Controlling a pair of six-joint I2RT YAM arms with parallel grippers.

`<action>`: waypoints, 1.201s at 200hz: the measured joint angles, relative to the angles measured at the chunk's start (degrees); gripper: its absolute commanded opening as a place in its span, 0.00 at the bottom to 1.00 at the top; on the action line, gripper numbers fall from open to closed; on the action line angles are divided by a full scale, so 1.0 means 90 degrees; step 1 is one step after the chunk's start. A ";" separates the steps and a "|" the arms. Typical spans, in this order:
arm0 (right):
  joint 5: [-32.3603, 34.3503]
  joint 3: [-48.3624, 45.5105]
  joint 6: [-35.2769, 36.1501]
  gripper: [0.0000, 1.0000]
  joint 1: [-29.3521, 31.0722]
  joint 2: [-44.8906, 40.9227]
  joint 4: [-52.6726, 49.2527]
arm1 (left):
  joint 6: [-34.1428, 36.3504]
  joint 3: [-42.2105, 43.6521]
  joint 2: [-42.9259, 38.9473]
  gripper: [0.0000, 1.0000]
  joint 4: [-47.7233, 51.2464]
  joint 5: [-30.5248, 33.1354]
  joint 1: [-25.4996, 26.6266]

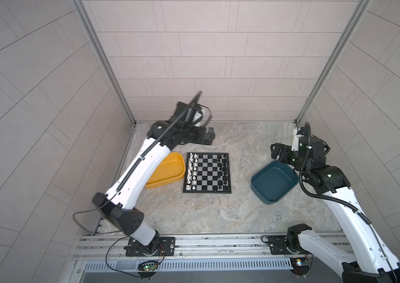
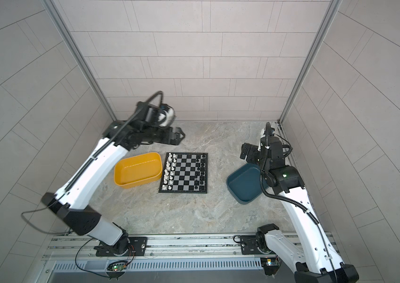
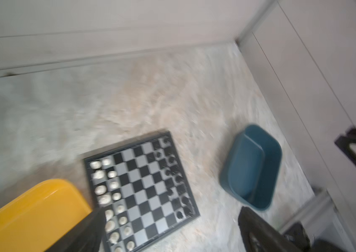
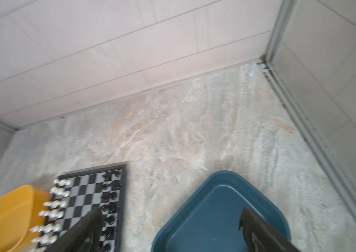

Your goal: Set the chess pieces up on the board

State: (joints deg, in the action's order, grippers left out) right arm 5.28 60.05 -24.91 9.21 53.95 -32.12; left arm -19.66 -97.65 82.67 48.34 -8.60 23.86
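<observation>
The board (image 1: 207, 171) (image 2: 184, 171) lies flat in the middle of the stone table. White chess pieces (image 1: 191, 171) (image 2: 169, 170) stand in two columns along its left side, and black chess pieces (image 1: 223, 171) (image 2: 200, 171) stand in two columns along its right side. My left gripper (image 1: 210, 137) (image 2: 180, 137) (image 3: 171, 212) hovers beyond the board's far left corner, open and empty. My right gripper (image 1: 273, 152) (image 2: 243, 152) (image 4: 170, 212) hangs over the far edge of the teal tray, open and empty. The left wrist view is blurred.
A yellow tray (image 1: 179, 176) (image 2: 140, 182) sits against the board's left side, partly under the left arm in a top view. A dark teal tray (image 1: 273, 182) (image 2: 243, 182) sits to the right of the board. Nothing shows inside either tray. Tiled walls close in the back and sides.
</observation>
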 measured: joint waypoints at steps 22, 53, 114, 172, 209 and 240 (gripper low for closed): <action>0.0639 -0.1477 0.0393 0.99 -0.0245 -0.0165 0.1535 | -0.0306 0.2276 -0.1401 1.00 -0.1440 0.1139 -0.0906; 0.0505 -0.3344 0.0580 0.99 -0.1319 0.0075 0.3570 | 0.0352 0.5931 -0.2873 1.00 -0.4269 0.2880 -0.1003; -0.0172 -0.4340 0.0901 0.99 -0.1766 0.1746 0.6630 | 0.1358 0.8153 -0.1535 1.00 -0.7825 0.3932 -0.1569; -0.0729 -0.4571 0.1217 0.99 -0.1807 0.2703 0.8196 | 0.1739 0.8320 -0.0129 1.00 -0.9746 0.4350 -0.1787; -0.0845 -0.4945 0.1586 0.99 -0.1734 0.3327 0.9729 | 0.1841 0.8490 0.0777 1.00 -1.0596 0.4216 -0.1906; -0.0770 -0.5059 0.1885 0.99 -0.1540 0.4078 1.0938 | 0.1887 0.8490 0.0894 1.00 -1.1072 0.4099 -0.1938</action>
State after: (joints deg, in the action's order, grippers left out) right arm -1.65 14.52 -7.94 -4.64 90.65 66.32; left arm -2.68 -21.23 90.72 -51.31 28.29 6.42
